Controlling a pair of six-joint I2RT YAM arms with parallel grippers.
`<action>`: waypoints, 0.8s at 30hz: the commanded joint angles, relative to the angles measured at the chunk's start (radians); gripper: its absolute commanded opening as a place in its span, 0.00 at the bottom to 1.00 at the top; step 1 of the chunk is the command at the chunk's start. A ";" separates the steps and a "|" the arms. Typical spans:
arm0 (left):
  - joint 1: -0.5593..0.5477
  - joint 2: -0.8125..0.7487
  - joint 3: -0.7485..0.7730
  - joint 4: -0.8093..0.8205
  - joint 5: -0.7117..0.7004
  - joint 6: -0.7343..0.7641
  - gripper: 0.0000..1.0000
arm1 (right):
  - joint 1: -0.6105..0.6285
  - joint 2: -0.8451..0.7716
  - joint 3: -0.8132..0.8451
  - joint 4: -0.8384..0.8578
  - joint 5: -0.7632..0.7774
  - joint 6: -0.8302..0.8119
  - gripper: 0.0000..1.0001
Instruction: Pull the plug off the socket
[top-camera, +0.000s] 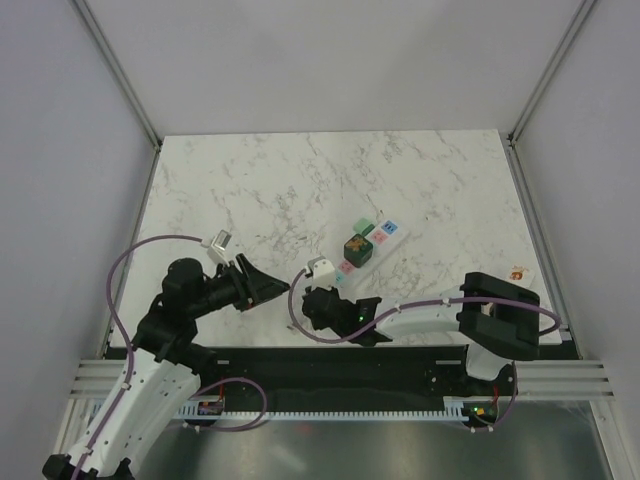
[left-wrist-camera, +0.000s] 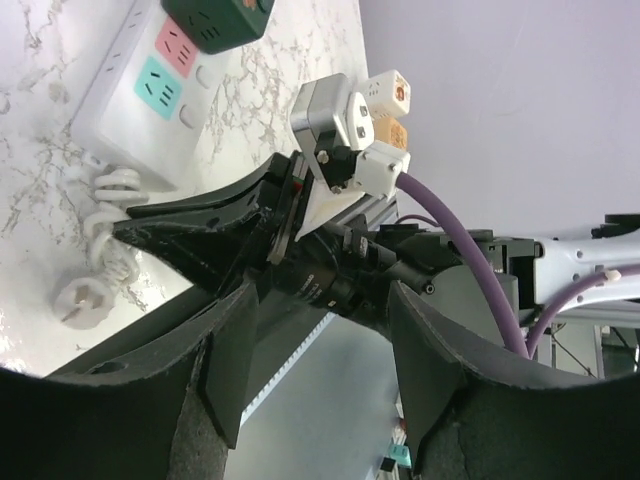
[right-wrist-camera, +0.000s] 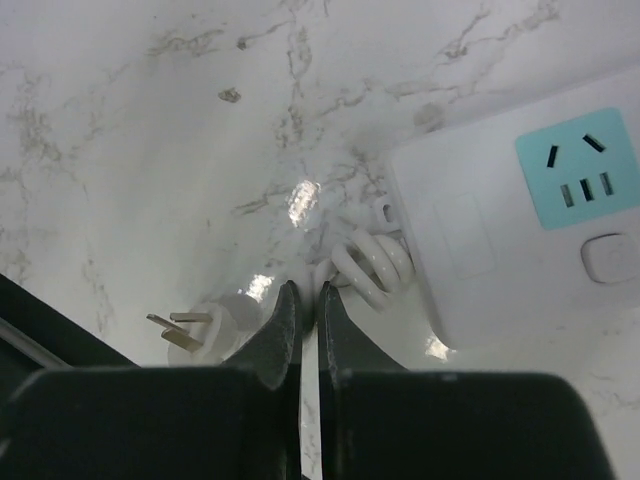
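The socket (top-camera: 372, 248) is a white power strip with pastel outlets, lying slantwise mid-table. The plug (top-camera: 357, 247), a dark green cube with an orange mark, sits in it; the left wrist view shows its lower part at the top edge (left-wrist-camera: 222, 20) above the pink and teal outlets (left-wrist-camera: 150, 95). My right gripper (top-camera: 318, 300) is at the strip's near end, its fingertips (right-wrist-camera: 289, 300) pinched almost together on the short white cord (right-wrist-camera: 372, 262), beside the cord's wall plug (right-wrist-camera: 205, 325). My left gripper (top-camera: 268, 290) is open and empty, left of the right gripper and pointing at it.
Small white and orange cubes (top-camera: 517, 272) lie at the table's right edge; they also show in the left wrist view (left-wrist-camera: 388, 100). The right arm's wrist and purple cable (left-wrist-camera: 450, 250) fill the space before the left fingers. Grey walls enclose the table.
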 joint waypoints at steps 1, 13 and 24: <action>0.004 0.022 0.065 0.003 -0.043 0.034 0.63 | -0.004 0.085 0.099 0.075 -0.081 0.028 0.09; -0.019 0.218 0.194 -0.027 -0.129 0.137 0.49 | -0.154 -0.315 0.013 -0.067 0.098 -0.040 0.94; -0.456 0.748 0.494 -0.030 -0.621 0.083 0.74 | -0.925 -0.343 0.033 -0.029 -0.158 -0.088 0.98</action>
